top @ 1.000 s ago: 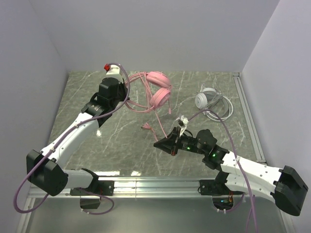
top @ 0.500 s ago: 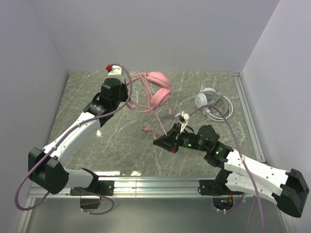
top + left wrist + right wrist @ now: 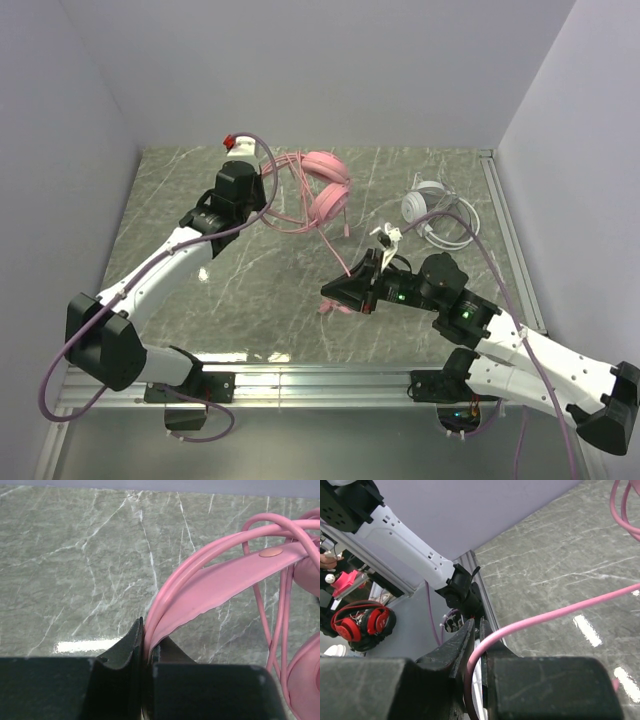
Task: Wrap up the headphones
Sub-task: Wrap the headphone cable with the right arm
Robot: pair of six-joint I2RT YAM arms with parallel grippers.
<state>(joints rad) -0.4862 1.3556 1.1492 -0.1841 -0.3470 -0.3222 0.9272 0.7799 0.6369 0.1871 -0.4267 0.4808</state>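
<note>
The right arm [image 3: 470, 315] reaches in low from the near edge of the worktop [image 3: 250, 300]; its jaws stand narrow, closed on the pink cord [image 3: 570, 609], which runs out of their gap and slants away over the marble; a scrap of pink shows on the worktop just beneath them in the top view, though what it is cannot be told. Further in, the left arm [image 3: 190, 250] stretches toward the far left; its jaws are shut on the headband [image 3: 225, 580] of the pink headset [image 3: 328, 185], with a strand of cord pressed along the band; the headset sits near the back wall, centre-left, its cups hanging to the right of the grip. Several loops of cord drape over the band and beside it, so the winding looks begun but loose; a long run to the right jaws is not yet taken up. Far right, well apart, the white-grey headset [image 3: 425, 205] lies on the worktop with its thin cord [image 3: 465, 235] in a slack curl beside it; that one seems wholly left to do.
</note>
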